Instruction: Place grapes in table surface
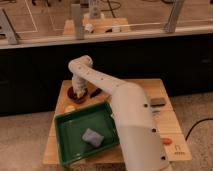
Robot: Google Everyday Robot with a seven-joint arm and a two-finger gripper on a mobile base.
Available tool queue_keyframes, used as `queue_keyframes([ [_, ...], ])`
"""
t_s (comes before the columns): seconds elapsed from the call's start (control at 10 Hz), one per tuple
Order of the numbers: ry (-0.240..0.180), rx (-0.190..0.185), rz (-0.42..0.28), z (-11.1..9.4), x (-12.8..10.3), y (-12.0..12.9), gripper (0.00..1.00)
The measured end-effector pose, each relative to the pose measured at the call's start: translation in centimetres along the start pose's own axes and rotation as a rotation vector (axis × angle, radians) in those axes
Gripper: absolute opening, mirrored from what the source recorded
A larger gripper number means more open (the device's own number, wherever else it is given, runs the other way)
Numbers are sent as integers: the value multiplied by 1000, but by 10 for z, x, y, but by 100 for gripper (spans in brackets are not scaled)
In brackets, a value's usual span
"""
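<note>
One white arm is stretched from the near right across to the far-left corner of the table surface, and the gripper is held low over a brown bowl there. Whether the gripper is spread or pressed together cannot be told. The grapes cannot be picked out for certain: something dark red is seen in the bowl under the gripper, and a small dark piece is seen on the wood just beside the bowl. A grey-blue block is seen lying in the green tray nearby.
</note>
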Motion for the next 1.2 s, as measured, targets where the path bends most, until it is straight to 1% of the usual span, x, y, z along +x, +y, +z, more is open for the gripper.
queue_keyframes([
  [0.7,0,0,0,-1,0,0,0],
  [0.8,-5,4,-6,-3,-1,1,0],
  [0.9,-28,37,-12,-11,1,4,0],
  [1.2,-34,43,-17,-11,-1,3,0],
])
